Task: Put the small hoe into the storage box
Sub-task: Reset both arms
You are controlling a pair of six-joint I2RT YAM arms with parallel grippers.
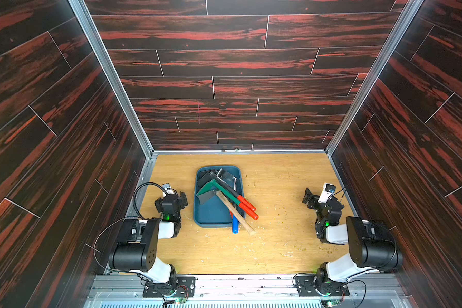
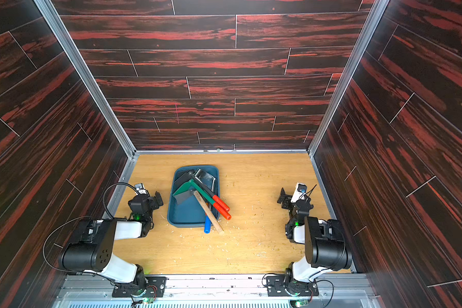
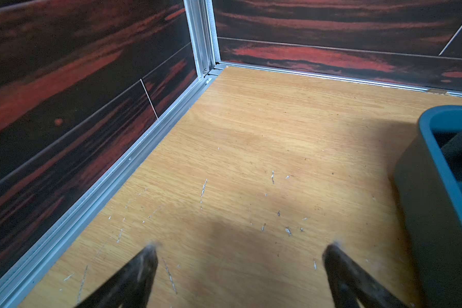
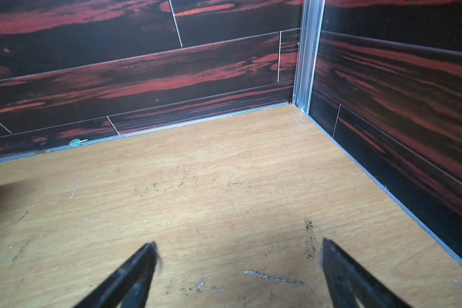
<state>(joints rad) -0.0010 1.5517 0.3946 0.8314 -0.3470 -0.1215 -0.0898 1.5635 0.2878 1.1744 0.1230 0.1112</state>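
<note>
Nearest us, the left fingers (image 3: 134, 277) and right fingers (image 4: 134, 274) stand wide apart and empty, at 9 and 3 o'clock of the box (image 1: 213, 214). The topmost hoe (image 1: 234, 212) lies in it among other hoes (image 1: 247, 206), wooden handle overhanging the rim toward 5 o'clock, head toward 11. We judge it stiff, head-heavy, best gripped mid-handle.

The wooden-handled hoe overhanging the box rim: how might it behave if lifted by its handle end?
Probably stiff: the wooden-handled hoe has a straight, solid-looking handle. Its head lies among other tools in the storage box, so it may snag. The round handle resting on the rim could roll.
</note>
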